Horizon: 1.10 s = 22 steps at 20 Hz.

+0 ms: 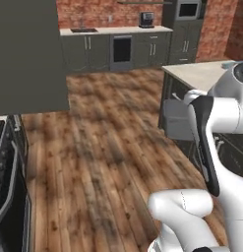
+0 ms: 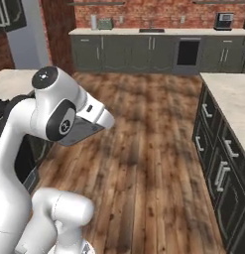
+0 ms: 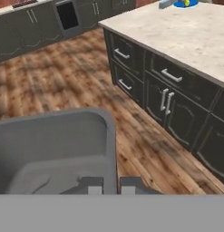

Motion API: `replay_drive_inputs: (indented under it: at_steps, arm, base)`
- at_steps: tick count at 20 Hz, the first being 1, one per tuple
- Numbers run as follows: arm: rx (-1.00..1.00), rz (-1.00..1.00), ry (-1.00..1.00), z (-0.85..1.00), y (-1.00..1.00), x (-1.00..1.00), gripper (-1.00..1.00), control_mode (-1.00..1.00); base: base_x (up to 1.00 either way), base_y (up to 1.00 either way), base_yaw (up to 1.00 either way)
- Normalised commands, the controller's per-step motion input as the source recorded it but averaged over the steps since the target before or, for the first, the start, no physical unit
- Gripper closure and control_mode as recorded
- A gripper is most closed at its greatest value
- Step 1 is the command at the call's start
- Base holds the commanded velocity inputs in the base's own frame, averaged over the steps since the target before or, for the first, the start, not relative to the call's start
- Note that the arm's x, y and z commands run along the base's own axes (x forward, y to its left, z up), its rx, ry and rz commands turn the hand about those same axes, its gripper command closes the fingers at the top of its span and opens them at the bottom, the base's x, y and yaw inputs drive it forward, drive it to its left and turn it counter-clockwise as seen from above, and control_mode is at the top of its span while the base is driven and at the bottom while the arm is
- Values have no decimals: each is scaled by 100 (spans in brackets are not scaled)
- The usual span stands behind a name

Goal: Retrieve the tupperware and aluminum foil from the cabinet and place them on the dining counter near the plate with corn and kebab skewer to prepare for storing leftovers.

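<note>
Pinched shut on the rim of the tupperware (image 3: 54,149) at the lower left of the hand view, the gripper (image 3: 111,186) seems mid-carry over the wood floor (image 3: 50,86), so next it likely must reach the dining counter (image 3: 186,36) at upper right, near the plate (image 3: 185,3).

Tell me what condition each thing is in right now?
tub: lidless, empty, gripped at its rim, carried above the floor.
fingers: shut on the tub's rim.
island: drawers and doors closed.
plate: resting on the island's far end.
</note>
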Motion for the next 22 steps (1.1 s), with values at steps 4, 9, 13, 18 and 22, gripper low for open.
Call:
replay_drive_inputs:
  at_steps: [4, 9, 13, 18, 22]
  arm:
    - [0, 0, 0, 0, 0, 0, 100, 100]
    - [0, 0, 0, 0, 0, 0, 100, 100]
    - [0, 0, 0, 0, 0, 0, 100, 100]
    - [0, 0, 0, 0, 0, 0, 100, 100]
    - [0, 0, 0, 0, 0, 0, 100, 100]
  base:
    - [100, 0, -14]
    - [100, 0, -13]
    - [100, 0, -15]
    - [100, 1, -20]
    - [100, 8, -19]
